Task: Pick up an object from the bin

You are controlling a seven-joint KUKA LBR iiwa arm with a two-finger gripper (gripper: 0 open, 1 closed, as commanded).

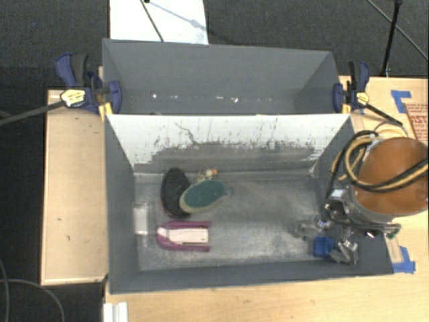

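Hand [335,241] in the bin's [268,213] near right corner, open or closed you cannot tell | small blue block [323,247] lies just beside it | looks light, stiff, maybe slippery | you should grip across its flat sides

One camera looks down on the grey bin [268,210] from above its near side, facing its far wall, far enough back to frame the whole bin.

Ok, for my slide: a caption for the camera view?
End effector at the right end of the grey bin, apart from the black oval, teal disc and purple packet at left.
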